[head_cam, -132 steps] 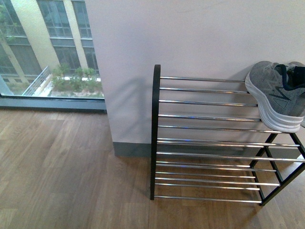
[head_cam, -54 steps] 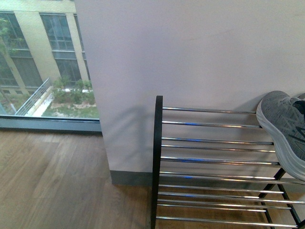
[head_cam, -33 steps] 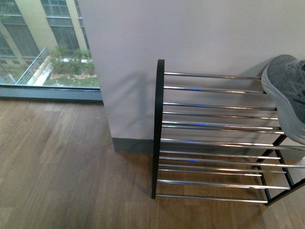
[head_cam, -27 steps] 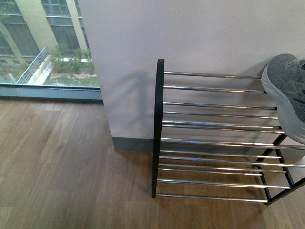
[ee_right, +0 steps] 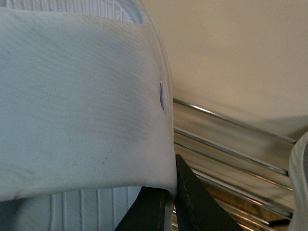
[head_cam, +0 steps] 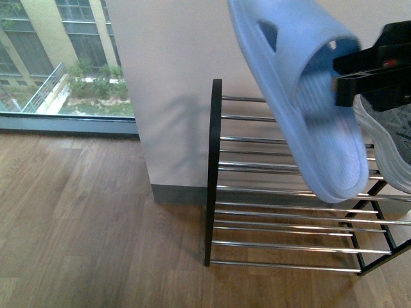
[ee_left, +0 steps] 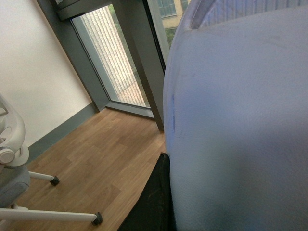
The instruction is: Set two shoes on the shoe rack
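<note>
One grey knit sneaker [head_cam: 392, 144] is already sitting on the black chrome-barred shoe rack [head_cam: 212, 173]; the right hand [head_cam: 350, 77] is gripping a pale blue slide sandal [head_cam: 308, 96] above it. The second sneaker isn't showing anywhere, and the left hand is gripping the other slide sandal.

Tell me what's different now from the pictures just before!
A pale blue rubber slide sandal has come into the front view, hanging above the black metal shoe rack with chrome bars. The right pincer grips it by its strap. Half a second ago neither sandal nor arm showed. The grey knit sneaker with a white sole stayed on the top tier at the rack's right end, and the rack has not moved.
</note>
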